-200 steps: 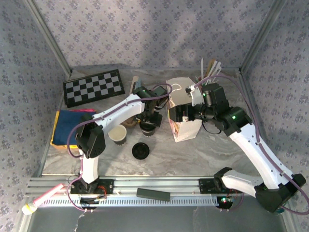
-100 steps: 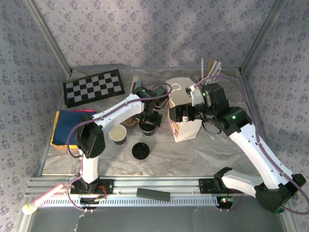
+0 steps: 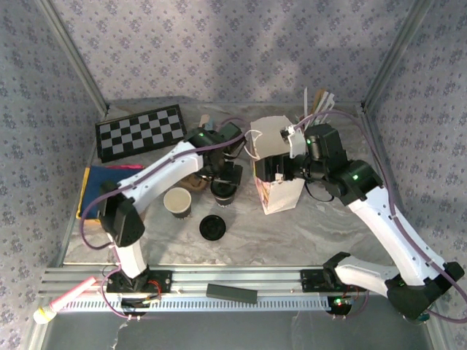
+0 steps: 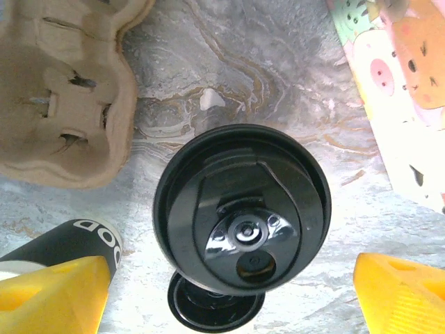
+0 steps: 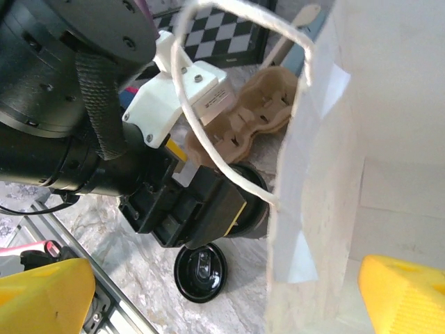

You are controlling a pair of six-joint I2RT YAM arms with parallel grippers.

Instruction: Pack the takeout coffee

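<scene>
So the takeout coffee (image 4: 242, 233), a small dark paper cup with a round black plastic lid on it, is standing upright on the grey marbled table (image 4: 229, 62), pretty much mid-table. The left gripper (image 4: 229, 289) sits right above it, looking straight down, with its yellow fingers (image 4: 52, 292) spread wide on either side. There's a clear gap on both sides, so it's not gripping anything. Just behind the coffee is a brown moulded-cardboard cup carrier (image 4: 62, 104). To its left is a dark lidless cup (image 3: 177, 202) with a pale inside, and a loose flat black lid (image 3: 211, 227) lies a bit nearer the arm bases. On the coffee's right stands a white paper bag (image 3: 277, 175) with cartoon prints and a string handle (image 5: 208, 139). The right gripper (image 5: 222, 292) is up at that bag with its jaws wide open too. The bag's side wall stands between its fingers, but I can't tell if either one touches it. Further off on the left there's a black-and-white checkerboard (image 3: 141, 131) and a folded blue cloth (image 3: 102, 191).
</scene>
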